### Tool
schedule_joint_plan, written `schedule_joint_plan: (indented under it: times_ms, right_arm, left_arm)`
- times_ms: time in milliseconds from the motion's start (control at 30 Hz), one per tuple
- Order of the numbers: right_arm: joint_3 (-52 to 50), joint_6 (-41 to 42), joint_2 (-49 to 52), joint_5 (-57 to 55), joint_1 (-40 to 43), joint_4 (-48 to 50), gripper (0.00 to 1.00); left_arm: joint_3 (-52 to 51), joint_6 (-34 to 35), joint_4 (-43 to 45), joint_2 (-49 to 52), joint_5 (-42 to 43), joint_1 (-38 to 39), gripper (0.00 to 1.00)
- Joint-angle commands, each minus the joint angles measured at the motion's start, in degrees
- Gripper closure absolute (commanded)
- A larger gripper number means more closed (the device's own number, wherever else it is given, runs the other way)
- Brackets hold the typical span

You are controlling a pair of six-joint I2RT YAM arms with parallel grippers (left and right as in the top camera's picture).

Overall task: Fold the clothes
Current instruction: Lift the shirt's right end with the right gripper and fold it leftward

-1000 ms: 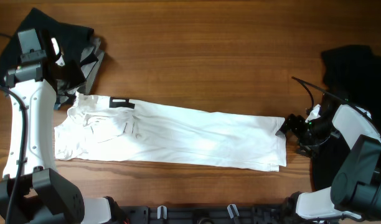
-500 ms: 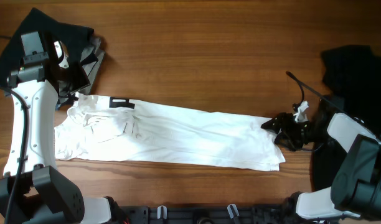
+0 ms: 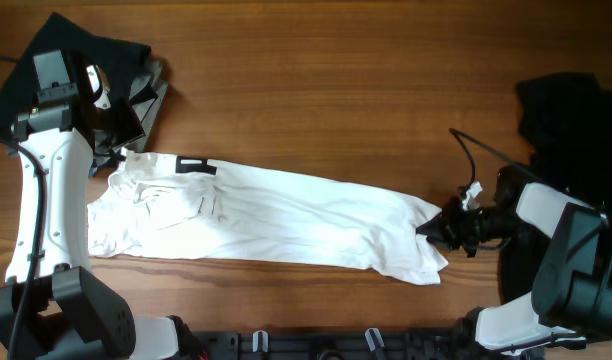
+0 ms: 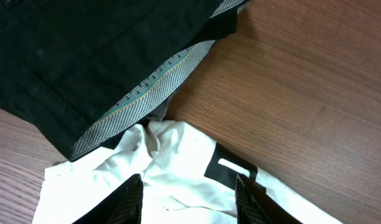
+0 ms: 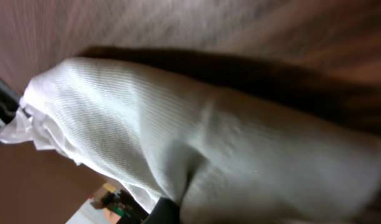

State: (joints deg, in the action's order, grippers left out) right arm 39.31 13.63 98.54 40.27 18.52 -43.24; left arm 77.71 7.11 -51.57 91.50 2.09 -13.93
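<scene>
The clothes in play are a white T-shirt (image 3: 286, 215), lying as a long band across the wooden table with its black bar print (image 3: 196, 166) near the left end. My right gripper (image 3: 433, 228) is shut on the shirt's right end, which bunches up around it. In the right wrist view the white fabric (image 5: 147, 124) runs across the middle of the frame and only a dark fingertip (image 5: 167, 213) shows under it. My left gripper (image 4: 189, 182) hangs open above the shirt's crumpled top left corner, its fingers apart and holding nothing, with the print (image 4: 231, 169) beside the right finger.
A black garment with a grey patterned lining (image 3: 116, 60) lies at the back left, touching the shirt's corner (image 4: 84, 56). Another black garment (image 3: 571, 110) is heaped at the right edge. A thin cable (image 3: 476, 150) arcs above the right arm.
My right gripper has moved left onto the shirt's right end and shut on it, dragging that edge left into a bunch. The left arm has hardly moved.
</scene>
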Motion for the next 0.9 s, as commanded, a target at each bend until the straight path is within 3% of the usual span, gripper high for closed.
schedule_joint_plan:
  times_ms: [0, 233, 367, 500, 700, 833, 867]
  right_arm:
    - [9.2, 0.3, 1.3, -6.4, 2.2, -1.6, 0.96]
    - [34.9, 3.5, 1.2, -23.5, 9.4, -16.9, 0.96]
    - [43.0, 2.9, 1.2, -24.7, 9.4, -20.8, 0.96]
    - [43.8, 2.8, 1.2, -22.2, 7.3, -21.3, 0.96]
    - [43.8, 1.6, 0.9, -11.3, -6.6, -20.8, 0.96]
    - [43.8, 6.8, 0.9, -11.3, -20.2, -20.6, 0.95]
    - [43.8, 10.3, 0.9, -12.9, -26.7, -19.7, 0.95]
  left_arm:
    - [-0.6, -0.9, 0.2, 0.6, 0.9, -0.1, 0.52]
    - [-0.6, -0.9, 0.3, 0.6, 0.9, -0.1, 0.51]
    - [-0.6, -0.9, 0.3, 0.6, 0.9, -0.1, 0.51]
    - [-0.6, -0.9, 0.3, 0.6, 0.9, -0.1, 0.51]
    - [-0.6, -0.9, 0.3, 0.6, 0.9, -0.1, 0.5]
    - [-0.6, -0.9, 0.3, 0.6, 0.9, -0.1, 0.5]
    - [-0.6, -0.9, 0.1, 0.6, 0.9, -0.1, 0.49]
